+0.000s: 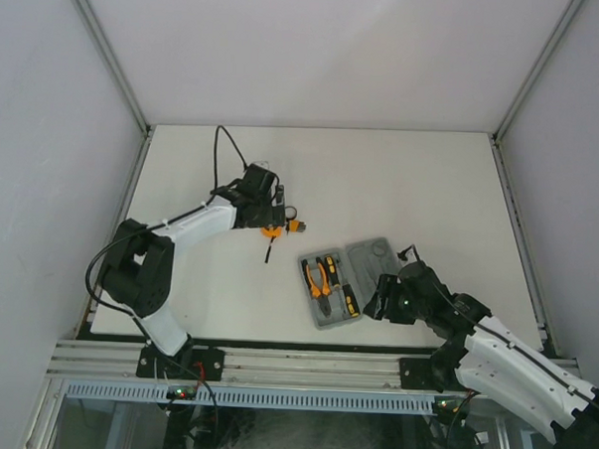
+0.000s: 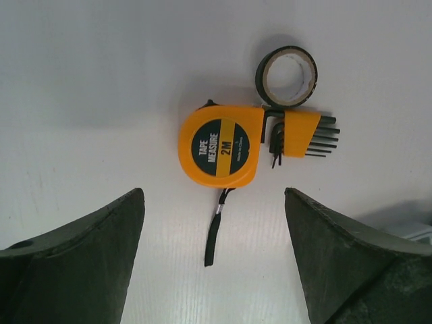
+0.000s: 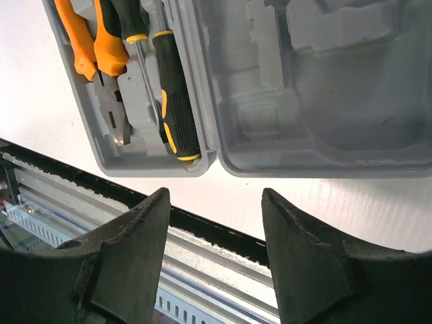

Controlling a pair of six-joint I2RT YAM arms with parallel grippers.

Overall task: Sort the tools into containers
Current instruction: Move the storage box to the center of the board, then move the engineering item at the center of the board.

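A round orange tape measure [image 2: 219, 144] lies on the white table with its black strap [image 2: 214, 233] trailing toward me. Beside it are a small black-orange hex key set [image 2: 302, 135] and a black ring [image 2: 286, 75]. My left gripper [image 2: 213, 196] hovers open just short of the tape measure, holding nothing. The grey hinged case [image 3: 324, 115] lies open. Its left half holds orange-handled pliers [image 3: 101, 40] and a black-and-yellow screwdriver [image 3: 172, 94], with a second screwdriver [image 3: 144, 67] beside it. My right gripper [image 3: 214, 196] stands open at the case's near edge, empty.
From above, the case [image 1: 373, 258] sits right of centre near the front, with the tape measure [image 1: 271, 230] to its upper left under the left gripper [image 1: 265, 208]. The right gripper [image 1: 375, 309] is near the table's front rail [image 1: 294, 358].
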